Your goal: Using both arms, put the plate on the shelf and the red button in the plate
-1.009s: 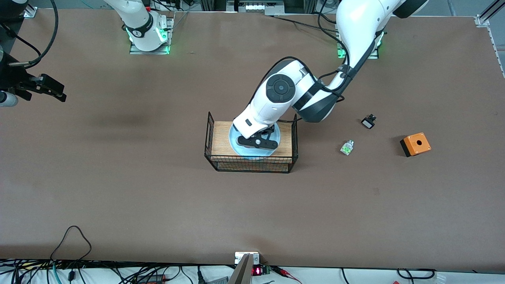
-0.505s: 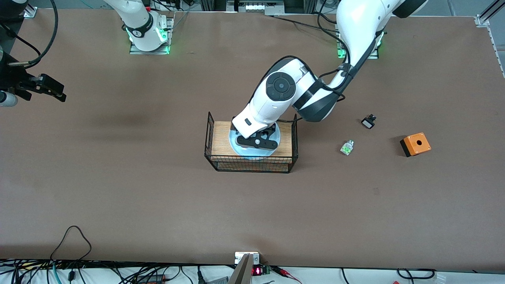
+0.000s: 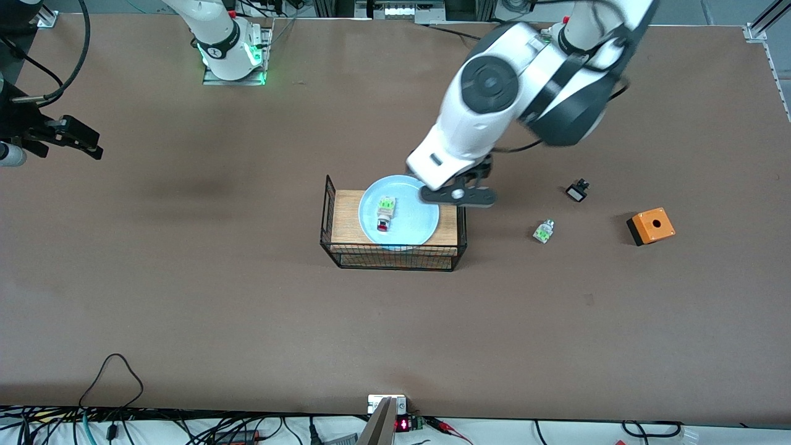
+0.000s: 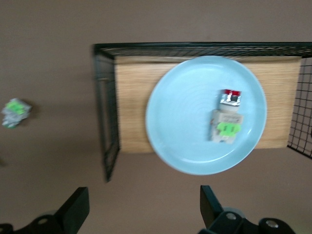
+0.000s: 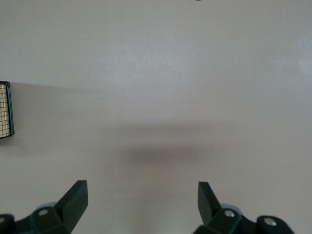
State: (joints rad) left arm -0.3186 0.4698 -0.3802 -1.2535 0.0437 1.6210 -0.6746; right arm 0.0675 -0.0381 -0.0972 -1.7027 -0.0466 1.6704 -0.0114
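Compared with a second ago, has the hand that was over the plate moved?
Yes. The left hand has lifted off the plate and now hangs open over the wire basket's end toward the left arm.

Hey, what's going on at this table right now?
The red button lies on the plate, which sits on a wooden board in a wire basket. The left gripper is open and empty, up over the basket's edge toward the left arm's end. The right gripper waits open over bare table at the right arm's end.
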